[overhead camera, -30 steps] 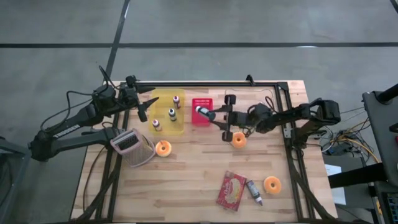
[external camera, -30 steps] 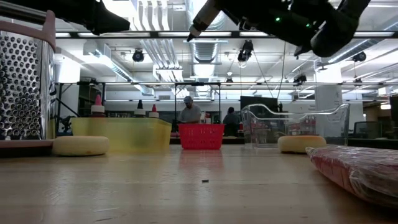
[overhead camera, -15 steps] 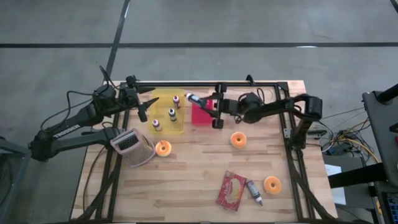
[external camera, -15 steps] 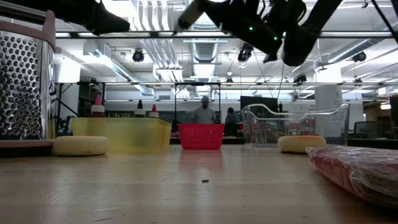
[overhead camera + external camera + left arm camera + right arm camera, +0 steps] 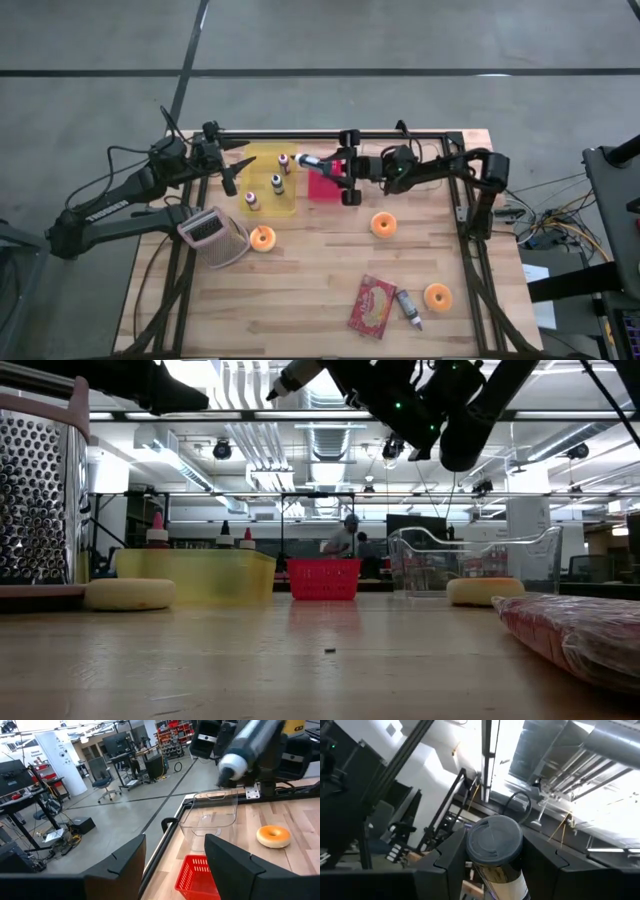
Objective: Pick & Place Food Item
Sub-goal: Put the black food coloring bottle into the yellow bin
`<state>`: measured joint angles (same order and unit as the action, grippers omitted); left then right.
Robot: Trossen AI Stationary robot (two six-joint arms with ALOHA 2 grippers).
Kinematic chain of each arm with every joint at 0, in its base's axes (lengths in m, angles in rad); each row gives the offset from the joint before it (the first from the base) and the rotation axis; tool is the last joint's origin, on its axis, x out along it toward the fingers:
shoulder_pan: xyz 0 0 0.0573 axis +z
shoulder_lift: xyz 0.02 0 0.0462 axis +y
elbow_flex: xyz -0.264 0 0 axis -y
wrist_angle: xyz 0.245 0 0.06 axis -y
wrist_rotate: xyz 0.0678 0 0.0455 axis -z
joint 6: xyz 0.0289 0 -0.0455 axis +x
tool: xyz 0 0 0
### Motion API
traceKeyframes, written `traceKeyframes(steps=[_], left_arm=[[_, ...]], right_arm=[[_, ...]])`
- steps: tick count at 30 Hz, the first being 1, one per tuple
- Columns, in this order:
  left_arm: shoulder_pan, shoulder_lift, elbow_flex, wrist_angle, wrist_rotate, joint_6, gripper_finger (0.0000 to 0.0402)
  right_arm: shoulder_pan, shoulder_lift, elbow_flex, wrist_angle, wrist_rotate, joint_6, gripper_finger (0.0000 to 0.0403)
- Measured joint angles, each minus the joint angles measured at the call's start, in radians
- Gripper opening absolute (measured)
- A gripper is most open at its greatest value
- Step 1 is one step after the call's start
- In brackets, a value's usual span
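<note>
We hold a small bottle (image 5: 308, 161) in the right end effector (image 5: 322, 166), its fingers closed on the body, raised above the table (image 5: 320, 290) between the yellow bin (image 5: 262, 172) at 9 o'clock and the red basket (image 5: 323, 188) at 5 o'clock. Risk: the nearly horizontal bottle may slip, or strike bottles standing in the bin. It is dark-bodied, labelled, with a white, black-tipped cap. The left end effector (image 5: 235, 172) waits open at the bin's 9 o'clock.

Looks like a big open robotics lab: exposed ceiling ducts (image 5: 330, 445), office chairs (image 5: 102, 782), monitors (image 5: 117, 742), concrete floor (image 5: 320, 40).
</note>
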<state>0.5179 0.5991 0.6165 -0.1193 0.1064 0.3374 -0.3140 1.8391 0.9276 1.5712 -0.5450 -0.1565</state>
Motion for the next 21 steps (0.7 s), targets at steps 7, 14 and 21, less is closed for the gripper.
traceKeyframes(steps=[7,14,21], left_arm=[[0.0,0.017,0.0,0.007,0.042,-0.151,0.0206],[0.0,0.085,0.0,0.084,0.091,-0.13,0.0206],[-0.001,0.207,0.0,0.194,0.236,-0.129,0.0207]], right_arm=[[-0.003,0.01,0.0,0.0,0.002,0.006,0.0158],[-0.003,0.008,0.0,0.0,0.002,0.011,0.0157],[-0.003,0.008,0.0,-0.001,-0.008,0.022,0.0154]])
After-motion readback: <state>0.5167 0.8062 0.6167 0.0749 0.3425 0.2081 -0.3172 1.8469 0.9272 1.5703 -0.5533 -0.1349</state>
